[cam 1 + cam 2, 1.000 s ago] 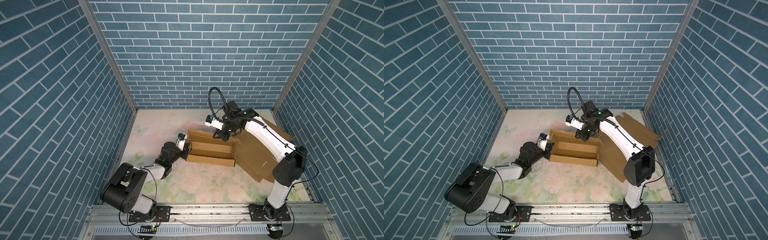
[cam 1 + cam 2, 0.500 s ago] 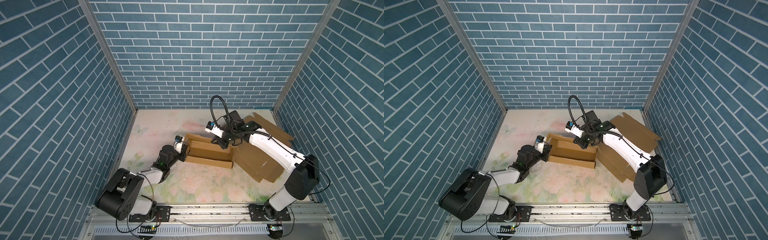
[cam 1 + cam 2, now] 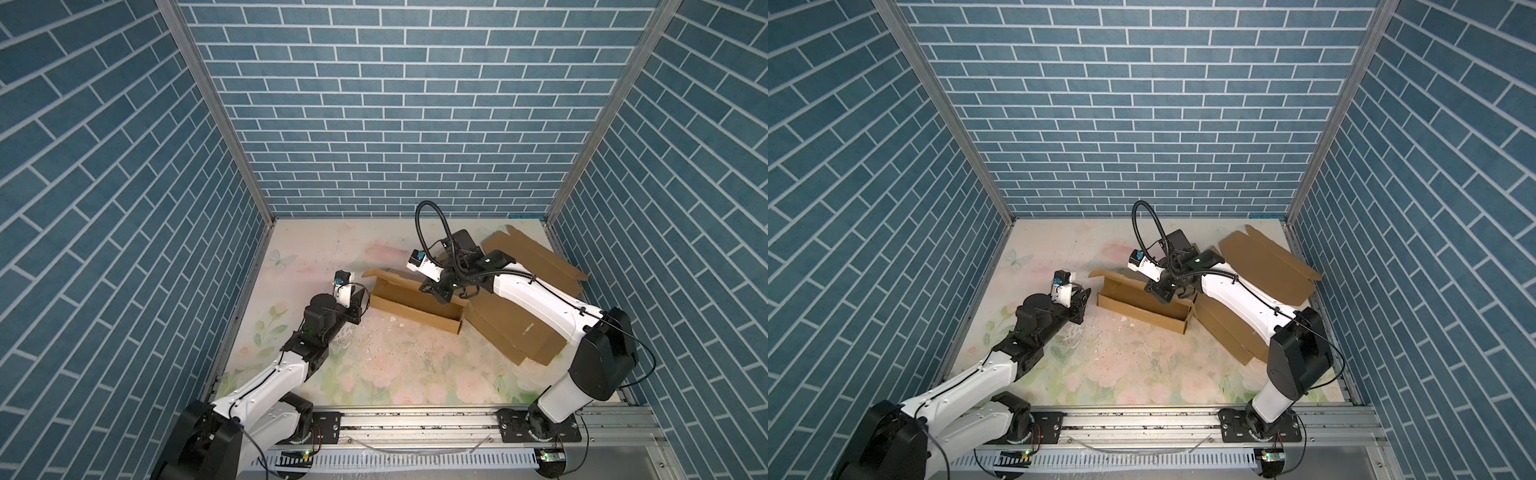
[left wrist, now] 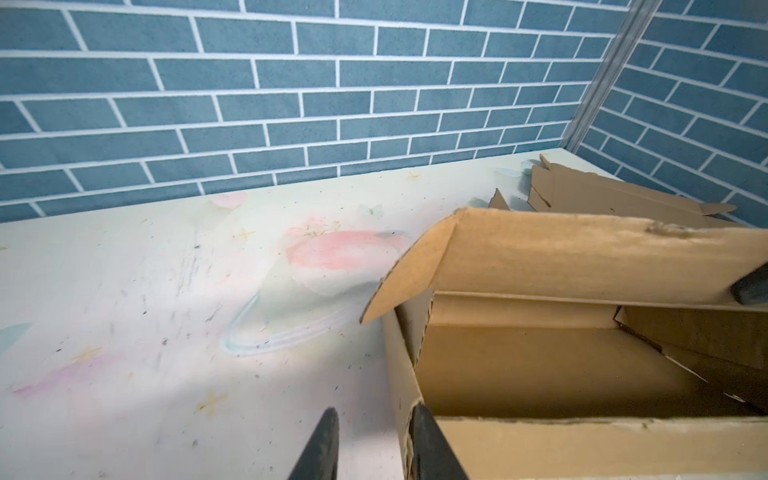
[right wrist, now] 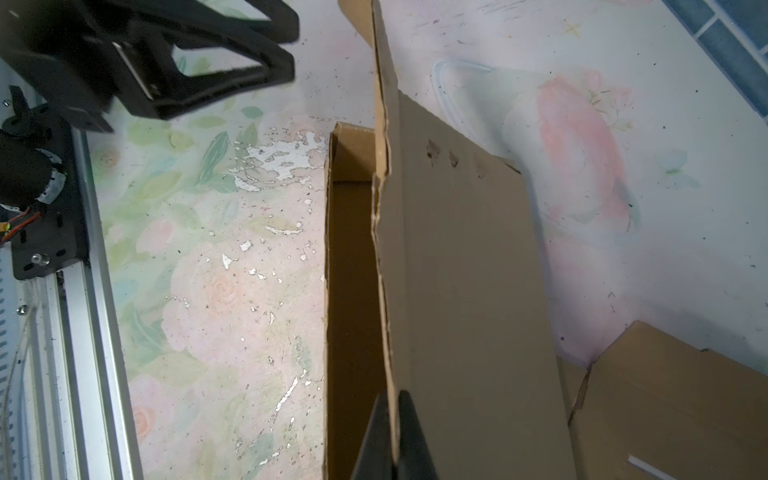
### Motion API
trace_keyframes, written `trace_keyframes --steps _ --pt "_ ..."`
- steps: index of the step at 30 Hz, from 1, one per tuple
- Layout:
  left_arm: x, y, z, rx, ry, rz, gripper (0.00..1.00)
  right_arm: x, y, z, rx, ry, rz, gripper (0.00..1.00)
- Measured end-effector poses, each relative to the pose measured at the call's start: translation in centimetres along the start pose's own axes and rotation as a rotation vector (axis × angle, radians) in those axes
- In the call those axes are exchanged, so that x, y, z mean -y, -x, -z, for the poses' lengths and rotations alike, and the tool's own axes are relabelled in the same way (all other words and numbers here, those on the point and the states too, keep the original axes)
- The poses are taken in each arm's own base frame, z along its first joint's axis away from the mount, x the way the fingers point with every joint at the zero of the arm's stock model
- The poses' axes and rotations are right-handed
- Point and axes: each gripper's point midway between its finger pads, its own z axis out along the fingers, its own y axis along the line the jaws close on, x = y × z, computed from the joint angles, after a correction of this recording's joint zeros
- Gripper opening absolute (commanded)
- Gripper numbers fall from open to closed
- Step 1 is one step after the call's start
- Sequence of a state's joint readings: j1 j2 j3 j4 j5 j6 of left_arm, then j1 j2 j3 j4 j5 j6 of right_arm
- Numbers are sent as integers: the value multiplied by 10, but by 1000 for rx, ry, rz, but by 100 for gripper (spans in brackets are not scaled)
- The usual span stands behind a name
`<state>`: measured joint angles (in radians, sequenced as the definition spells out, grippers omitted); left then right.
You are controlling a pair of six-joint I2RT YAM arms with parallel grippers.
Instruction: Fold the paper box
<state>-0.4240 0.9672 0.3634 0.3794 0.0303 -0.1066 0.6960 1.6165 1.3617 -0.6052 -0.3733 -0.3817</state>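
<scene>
Robot test cell: blue brick-print walls (image 3: 374, 124), aluminium rail (image 3: 415, 432) (floral tabletop (image 3: 395, 374)).

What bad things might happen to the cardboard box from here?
1. The right hand pinches only the ragged edge of the box wall; a pull might tear it or slip off.
2. The left hand is open beside the paper box, not holding it, so it may slide.
3. The corner flap sticks outward and could snag.
</scene>
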Motion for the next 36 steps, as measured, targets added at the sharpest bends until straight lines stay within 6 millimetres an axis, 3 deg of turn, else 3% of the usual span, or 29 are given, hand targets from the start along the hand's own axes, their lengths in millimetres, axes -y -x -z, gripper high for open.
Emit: trace_keyframes --steps 4,7,11,13,17,27,36 --pt "-11 17 11 -16 73 0 38 -3 -7 -8 -16 -12 1 0" --pt "-18 40 17 -21 130 -1 41 -7 -12 -18 -27 -29 15 0" --pt "-19 69 24 -18 156 -12 49 -24 -21 -35 -50 -41 64 0" --pt "-17 74 24 -21 148 -13 50 -32 -25 -43 -56 -47 87 0" --pt "-5 63 16 -71 73 -14 53 -40 -31 -54 -65 -69 122 6" --pt "48 24 -38 -279 -236 74 43 -46 -42 -62 -72 -64 72 43" --pt "70 -13 -63 -390 -379 177 38 -61 -52 -59 -30 29 -75 56"
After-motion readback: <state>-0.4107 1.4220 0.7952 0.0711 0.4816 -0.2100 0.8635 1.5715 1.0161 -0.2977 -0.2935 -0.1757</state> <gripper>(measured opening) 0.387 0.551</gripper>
